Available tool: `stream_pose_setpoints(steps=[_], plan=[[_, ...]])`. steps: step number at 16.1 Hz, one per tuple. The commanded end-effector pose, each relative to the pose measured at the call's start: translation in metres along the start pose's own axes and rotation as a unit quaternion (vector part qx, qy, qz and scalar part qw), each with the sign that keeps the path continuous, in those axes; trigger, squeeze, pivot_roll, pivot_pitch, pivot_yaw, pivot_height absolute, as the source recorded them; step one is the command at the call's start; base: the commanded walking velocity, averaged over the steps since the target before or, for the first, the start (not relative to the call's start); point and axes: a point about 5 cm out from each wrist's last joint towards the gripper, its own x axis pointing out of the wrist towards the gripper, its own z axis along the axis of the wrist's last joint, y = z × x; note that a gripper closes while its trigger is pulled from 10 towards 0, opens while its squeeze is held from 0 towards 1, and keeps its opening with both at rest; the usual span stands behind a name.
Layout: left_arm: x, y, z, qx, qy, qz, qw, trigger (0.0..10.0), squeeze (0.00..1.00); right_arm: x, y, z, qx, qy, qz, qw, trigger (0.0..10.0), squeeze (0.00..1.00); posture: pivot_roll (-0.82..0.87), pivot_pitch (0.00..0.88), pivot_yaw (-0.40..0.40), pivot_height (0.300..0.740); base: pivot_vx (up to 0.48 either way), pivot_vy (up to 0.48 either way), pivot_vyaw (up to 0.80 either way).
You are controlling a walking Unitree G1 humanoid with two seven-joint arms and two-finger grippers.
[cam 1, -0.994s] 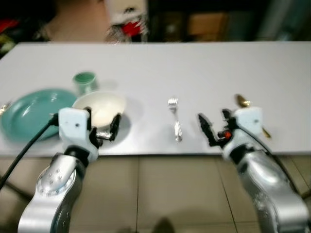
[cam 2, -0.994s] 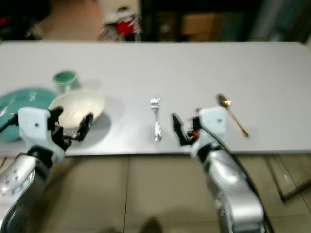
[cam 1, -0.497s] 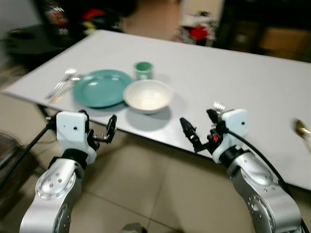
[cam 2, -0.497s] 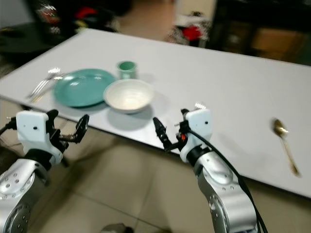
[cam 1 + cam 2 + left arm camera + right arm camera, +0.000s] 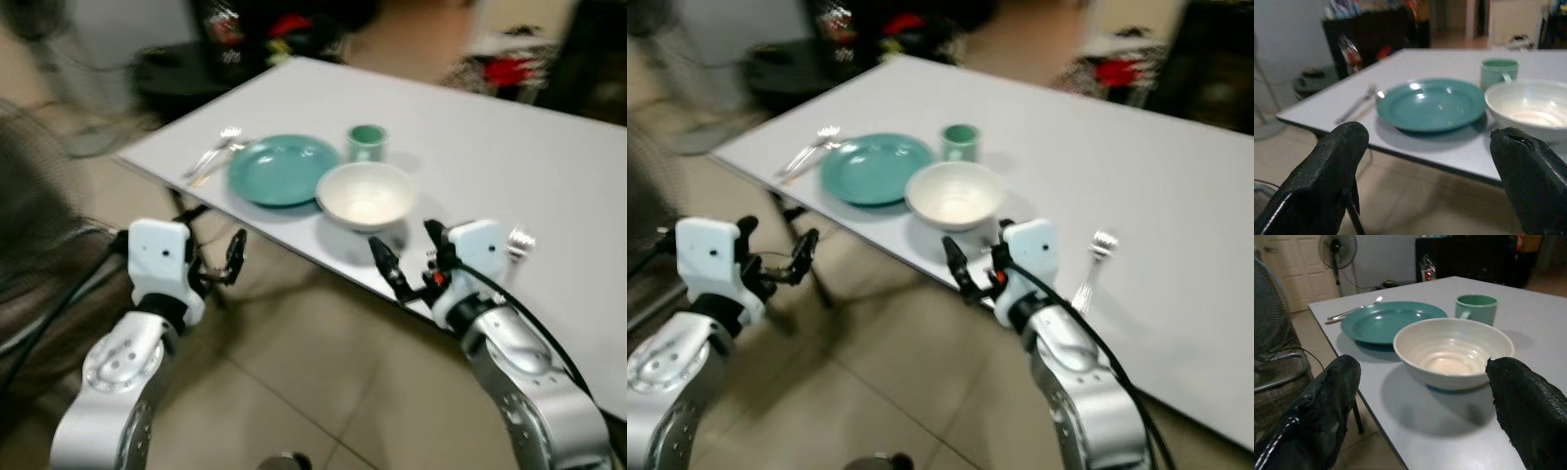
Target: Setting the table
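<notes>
A teal plate (image 5: pixel 284 168), a green mug (image 5: pixel 366 141) and a white bowl (image 5: pixel 368 193) stand close together near the left end of the white table (image 5: pixel 549 157). Cutlery with a fork (image 5: pixel 214 157) lies left of the plate. Another fork (image 5: pixel 1095 257) lies right of the bowl. My left gripper (image 5: pixel 217 257) is open and empty, in front of the table's edge, over the floor. My right gripper (image 5: pixel 407 253) is open and empty at the near edge, just in front of the bowl (image 5: pixel 1452 350). The left wrist view looks over the edge at the plate (image 5: pixel 1430 104).
A floor fan (image 5: pixel 1337 249) stands beyond the table's left end, and a wire grille (image 5: pixel 1273 328) is close on my left. A dark cabinet (image 5: pixel 1376 34) is behind the table. Some clutter (image 5: pixel 411 39) is at the far side. Tiled floor (image 5: pixel 323 392) lies below me.
The camera has swung toward the table's left end, so plate, mug and bowl sit more central and the spoon is out of frame. Both grippers stay open and empty.
</notes>
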Motion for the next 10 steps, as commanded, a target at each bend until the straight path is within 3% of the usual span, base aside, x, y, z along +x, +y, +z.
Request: stream_pose_setpoints(steps=[1, 6, 8, 10], plan=[[0.0055, 0.0062, 0.0028, 0.015, 0.001, 0.016, 1.0, 10.0, 0.58, 0.0028, 0.0021, 0.0005, 0.0, -0.005, 0.001, 1.0, 10.0, 1.0, -0.02, 0.0, 0.067, 0.74, 0.0, 0.0, 0.8], [0.0077, 0.005, -0.0069, 0.037, 0.035, -0.001, 0.999, 10.0, 0.55, 0.0044, 0.001, 0.0017, -0.001, -0.01, -0.007, 1.0, 10.0, 1.0, -0.03, 0.0, 0.075, 0.74, 0.0, 0.0, 0.8], [0.012, -0.002, -0.0011, 0.037, 0.023, -0.025, 0.999, 10.0, 0.55, 0.0055, 0.0009, 0.0059, 0.0, -0.016, -0.007, 1.0, 10.0, 1.0, -0.03, 0.0, 0.066, 0.74, 0.0, 0.0, 0.8], [0.0149, 0.0011, 0.001, 0.033, 0.007, -0.002, 0.999, 10.0, 0.52, 0.0092, -0.0004, 0.004, 0.005, -0.016, -0.015, 1.0, 10.0, 1.0, -0.03, 0.0, 0.068, 0.74, 0.0, 0.0, 0.8]])
